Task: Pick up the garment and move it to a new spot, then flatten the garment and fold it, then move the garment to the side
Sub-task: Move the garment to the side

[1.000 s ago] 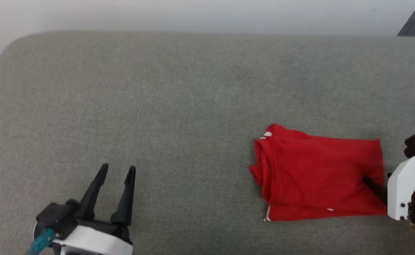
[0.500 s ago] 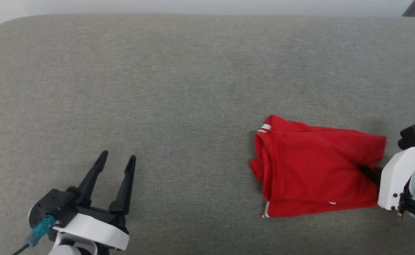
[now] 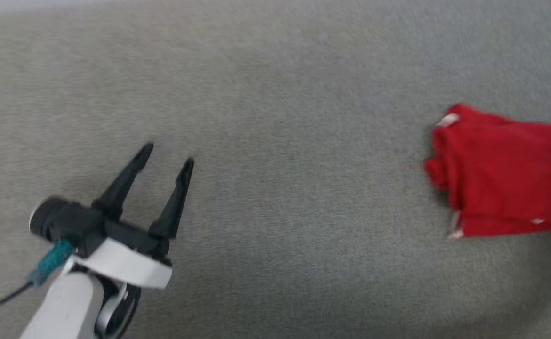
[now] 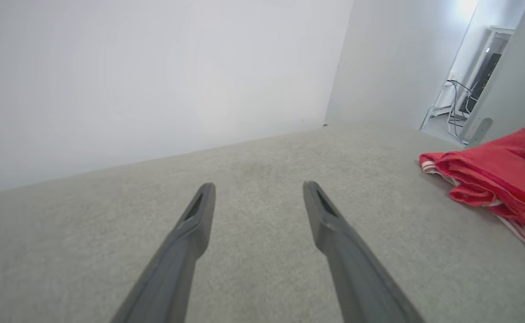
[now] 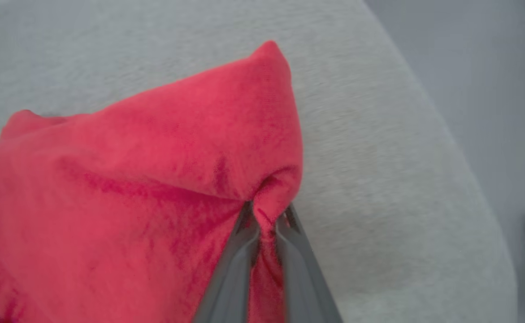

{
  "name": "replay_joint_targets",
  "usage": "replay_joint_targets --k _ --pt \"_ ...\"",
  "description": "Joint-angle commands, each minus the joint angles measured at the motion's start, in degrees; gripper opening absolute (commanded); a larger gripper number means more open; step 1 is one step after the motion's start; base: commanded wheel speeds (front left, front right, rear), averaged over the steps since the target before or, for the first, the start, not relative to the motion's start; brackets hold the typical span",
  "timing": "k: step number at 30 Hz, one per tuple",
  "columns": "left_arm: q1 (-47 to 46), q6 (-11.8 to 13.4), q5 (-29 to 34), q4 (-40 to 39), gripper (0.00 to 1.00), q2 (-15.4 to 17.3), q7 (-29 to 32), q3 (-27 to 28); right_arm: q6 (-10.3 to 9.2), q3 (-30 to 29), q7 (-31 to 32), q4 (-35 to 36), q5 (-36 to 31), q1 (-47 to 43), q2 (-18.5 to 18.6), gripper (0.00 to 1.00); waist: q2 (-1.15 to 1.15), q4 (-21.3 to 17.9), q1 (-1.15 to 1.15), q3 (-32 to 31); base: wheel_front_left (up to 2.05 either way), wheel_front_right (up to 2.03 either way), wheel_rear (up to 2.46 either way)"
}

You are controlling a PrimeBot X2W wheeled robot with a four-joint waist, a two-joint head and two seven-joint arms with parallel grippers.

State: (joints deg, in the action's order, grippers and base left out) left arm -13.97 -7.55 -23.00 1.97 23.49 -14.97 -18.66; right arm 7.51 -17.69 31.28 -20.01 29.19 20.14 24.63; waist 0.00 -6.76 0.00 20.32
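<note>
Now | right gripper (image 5: 267, 211) pinching garment (image 5: 154, 157) | left gripper (image 3: 168, 154) spread

No readable text
No lettering, brand or number can be read on the garment (image 3: 506, 174) or elsewhere.

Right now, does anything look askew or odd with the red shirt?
Nothing damaged. The garment lies folded on the grey surface, but one edge is bunched and lifted where the right gripper has its jaws shut on it, and the layers sit slightly uneven, striped trim peeking out.
</note>
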Motion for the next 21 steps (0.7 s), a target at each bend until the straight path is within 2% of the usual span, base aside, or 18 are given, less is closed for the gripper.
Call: replay_joint_targets --k 1,5,12,21 --pt "-2.42 0.15 -0.37 -0.49 1.00 0.72 -0.29 -0.96 -0.04 -2.06 -1.68 -0.95 -1.33 0.95 -0.04 0.00 0.00 -2.87 0.00 3.19 0.00 0.00 0.00" --pt "-7.76 0.15 -1.17 -1.35 1.00 2.48 -0.29 -3.21 -0.03 -7.58 -6.13 -2.75 -4.97 3.55 -0.62 0.00 0.00 -4.62 0.00 6.17 0.00 0.00 0.00" --pt "-13.07 0.15 -2.18 -2.82 1.00 4.86 -0.29 -4.92 -0.04 -13.18 -12.19 -5.58 -10.85 9.29 -0.42 0.00 0.00 -6.35 0.00 9.83 0.00 0.00 0.00" --pt "-16.74 0.15 -2.86 -4.68 1.00 8.02 -0.29 -6.09 -0.03 -17.70 -20.30 -11.26 -20.56 17.68 -1.19 0.00 0.00 -5.25 0.00 13.65 0.00 0.00 0.00"
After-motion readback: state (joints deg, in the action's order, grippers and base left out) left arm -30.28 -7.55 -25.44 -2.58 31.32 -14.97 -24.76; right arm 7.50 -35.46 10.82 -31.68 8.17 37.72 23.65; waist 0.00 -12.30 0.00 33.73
